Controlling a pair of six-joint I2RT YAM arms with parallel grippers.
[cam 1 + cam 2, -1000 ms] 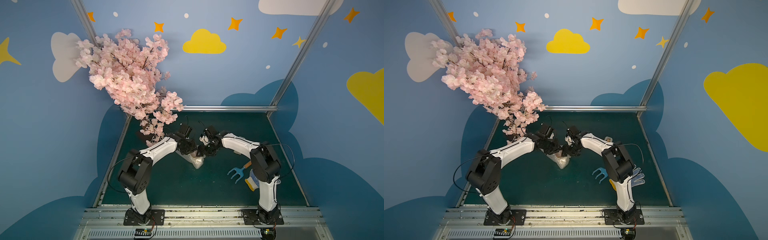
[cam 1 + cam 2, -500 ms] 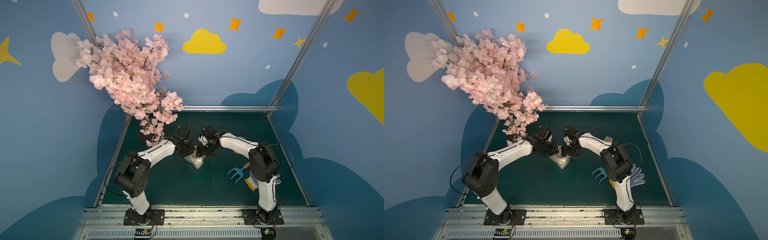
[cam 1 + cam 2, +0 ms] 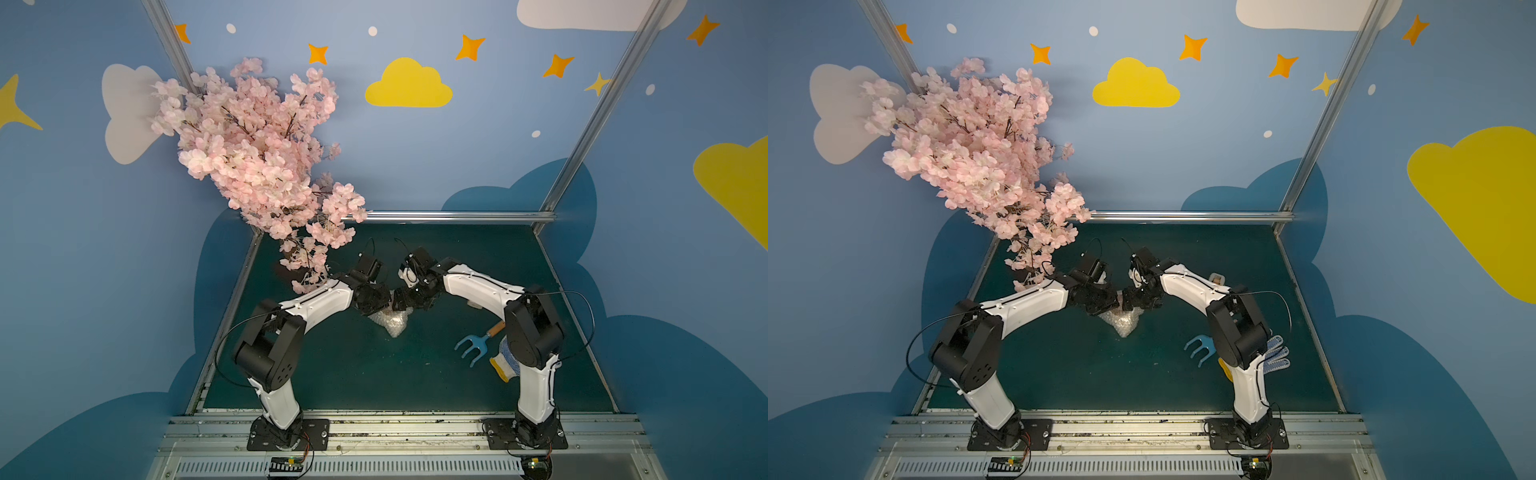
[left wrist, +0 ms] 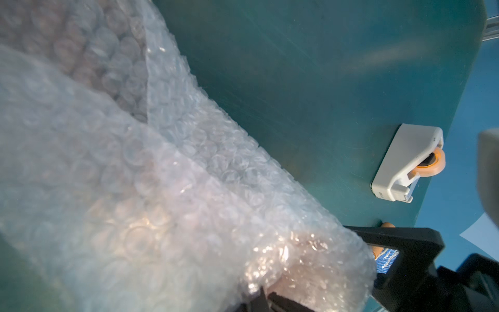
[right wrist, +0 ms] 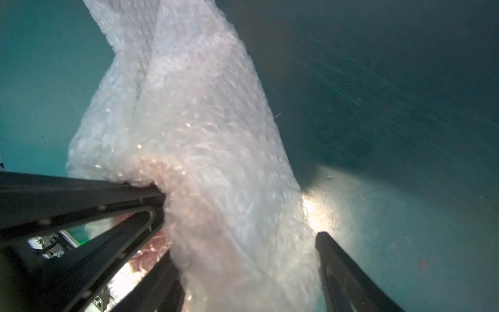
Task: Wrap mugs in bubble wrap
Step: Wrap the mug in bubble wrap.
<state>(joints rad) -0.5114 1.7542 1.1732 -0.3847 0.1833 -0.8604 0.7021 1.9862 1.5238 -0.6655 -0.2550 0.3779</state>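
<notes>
The bubble wrap (image 3: 390, 324) (image 3: 1121, 322) lies bunched into a bundle on the green mat, mid-table, under both wrists. The mug is hidden inside it; only a reddish tint shows through the plastic in the wrist views. My left gripper (image 3: 384, 301) (image 4: 266, 297) is shut, pinching a fold of the bubble wrap (image 4: 162, 189) at the bundle's end. My right gripper (image 3: 402, 300) (image 5: 245, 245) stands open, its fingers (image 5: 337, 270) wide on either side of the wrapped bundle (image 5: 202, 135). The left gripper's black fingers press into the wrap just beside it.
A white tape dispenser (image 4: 405, 162) (image 3: 1217, 277) with an orange roll sits behind the right arm. A blue hand rake (image 3: 473, 347) and a dotted work glove (image 3: 1275, 363) lie by the right arm's base. A pink blossom tree (image 3: 257, 158) overhangs the back left corner.
My left gripper has closed onto the bubble wrap. The right gripper's jaws have spread a little wider around the bundle. Both wrists stay over the bundle.
</notes>
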